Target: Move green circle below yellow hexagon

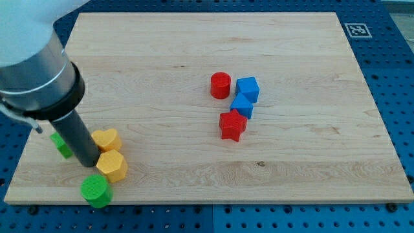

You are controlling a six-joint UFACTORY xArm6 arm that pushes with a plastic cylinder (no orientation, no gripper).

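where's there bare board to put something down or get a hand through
Free: the whole right side beyond the blue cube, the top strip above the red cylinder, and the middle between the red star and yellow hexagon. Crowded: the bottom-left corner, around my tip, the green circle and another yellow block.

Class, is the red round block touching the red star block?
No: the red round block sits apart from the red star block, with a blue block between them.

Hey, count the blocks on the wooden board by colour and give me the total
Green blocks: 2, a green circle and a green block partly hidden behind the rod
Yellow blocks: 2, a yellow hexagon and a yellow block
Red blocks: 2, a red cylinder and a red star
Blue blocks: 2, a blue cube and a second blue block
Total: 8
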